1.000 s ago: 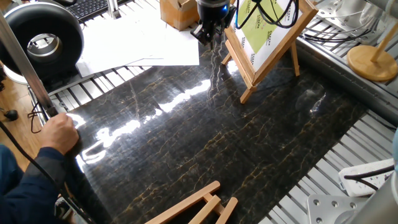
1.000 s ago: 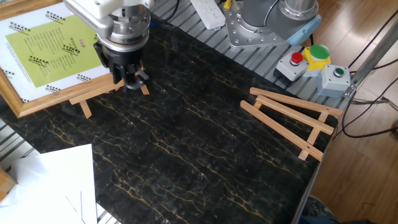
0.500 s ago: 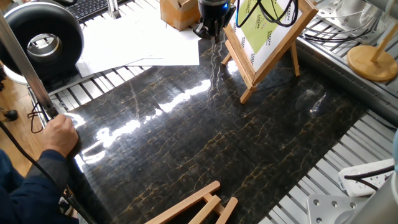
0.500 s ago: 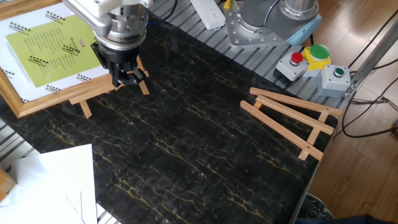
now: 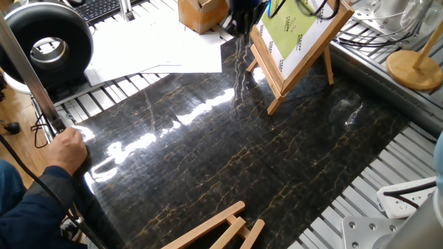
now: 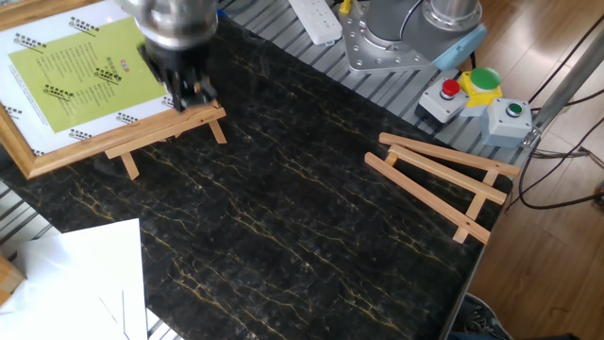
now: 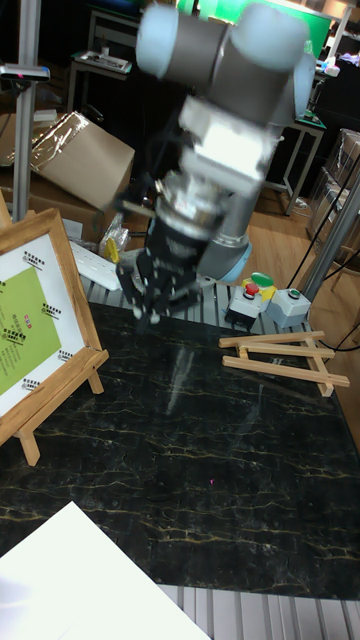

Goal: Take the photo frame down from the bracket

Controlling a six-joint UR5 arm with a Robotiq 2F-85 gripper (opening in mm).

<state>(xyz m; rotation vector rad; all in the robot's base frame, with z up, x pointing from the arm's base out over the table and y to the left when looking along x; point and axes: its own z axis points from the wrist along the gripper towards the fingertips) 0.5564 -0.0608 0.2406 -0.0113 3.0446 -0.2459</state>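
Note:
The photo frame (image 5: 299, 33), light wood with a white mat and a yellow-green picture, leans upright on the bracket (image 5: 276, 99), a slanted-leg wooden easel. The frame (image 6: 66, 77) also shows on the bracket's ledge bar (image 6: 166, 132), and at the left edge of the tall view as frame (image 7: 25, 325) on bracket (image 7: 93, 368). My gripper (image 6: 185, 83) hovers, motion-blurred, beside the frame's near side edge, above the ledge end. It appears as gripper (image 5: 242, 19) and gripper (image 7: 148, 298); its fingers look apart and hold nothing.
A flat-folded wooden easel (image 6: 444, 184) lies on the dark marble mat. White papers (image 5: 159, 48), a cardboard box (image 5: 197, 14) and a round black lamp (image 5: 45, 45) sit beyond the mat. A person's hand (image 5: 69, 149) rests at the mat's edge. A button box (image 6: 481, 94) stands near the robot base.
The gripper has risen and drifted back along the frame's side edge, away from the mat. The frame and bracket have not moved.

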